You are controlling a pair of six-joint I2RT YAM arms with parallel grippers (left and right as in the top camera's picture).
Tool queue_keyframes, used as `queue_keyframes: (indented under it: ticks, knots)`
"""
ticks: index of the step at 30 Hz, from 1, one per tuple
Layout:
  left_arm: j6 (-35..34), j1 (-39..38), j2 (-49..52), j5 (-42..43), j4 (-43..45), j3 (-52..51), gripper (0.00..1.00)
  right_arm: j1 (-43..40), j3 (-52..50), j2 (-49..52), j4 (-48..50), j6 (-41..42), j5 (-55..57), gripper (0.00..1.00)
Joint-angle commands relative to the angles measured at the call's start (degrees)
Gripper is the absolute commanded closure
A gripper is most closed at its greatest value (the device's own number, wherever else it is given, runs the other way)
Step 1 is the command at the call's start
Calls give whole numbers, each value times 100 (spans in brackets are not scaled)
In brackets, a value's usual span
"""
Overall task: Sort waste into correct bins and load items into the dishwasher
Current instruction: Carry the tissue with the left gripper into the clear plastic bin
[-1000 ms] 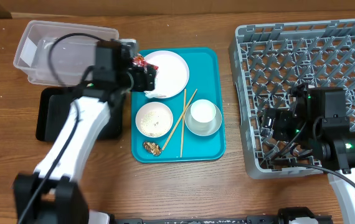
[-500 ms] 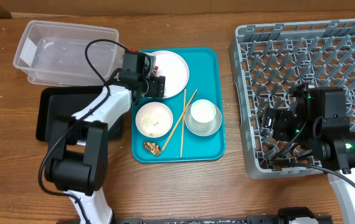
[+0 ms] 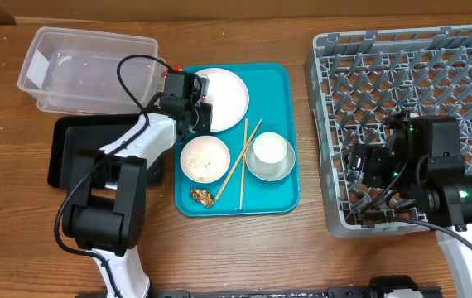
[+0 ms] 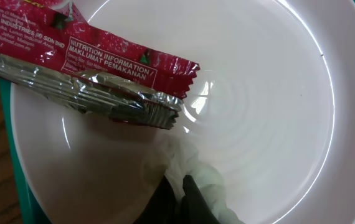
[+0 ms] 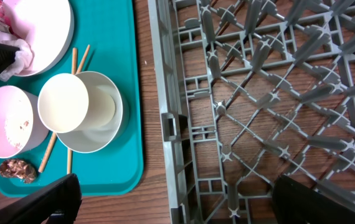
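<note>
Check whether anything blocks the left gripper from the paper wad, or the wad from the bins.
Nothing visible does. The left gripper is shut on the paper wad; the red wrapper lies beside it on the plate, not between. The way to the clear tub and black tray looks open.

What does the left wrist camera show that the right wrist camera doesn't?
Only left wrist: the readable print and silver lining of the red wrapper. Only right wrist: the dish rack, cup, chopsticks and brown scrap. Both: the white plate, the paper wad pinched by the left gripper, and the teal tray.
</note>
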Motion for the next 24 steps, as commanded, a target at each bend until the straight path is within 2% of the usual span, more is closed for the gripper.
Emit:
queue_keyframes:
  ticks: [1,7,13,17,24]
  knots:
    - [-2,-24,-238,48,-59,212,96,22,105,-87,15,24,-46,0]
    - [-24,-7,-1139,-120,-120,402,96,22,105,-87,11,24,-46,0]
    - [-24,192,-1912,-1403,166,407,96,22,105,-87,11,24,-46,0]
    - [-24,531,-1899,-2321,531,407,96,22,105,-87,-9,24,-46,0]
    - [-90,1152,-1320,-2339,730,407,94,22,105,-87,-50,24,-46,0]
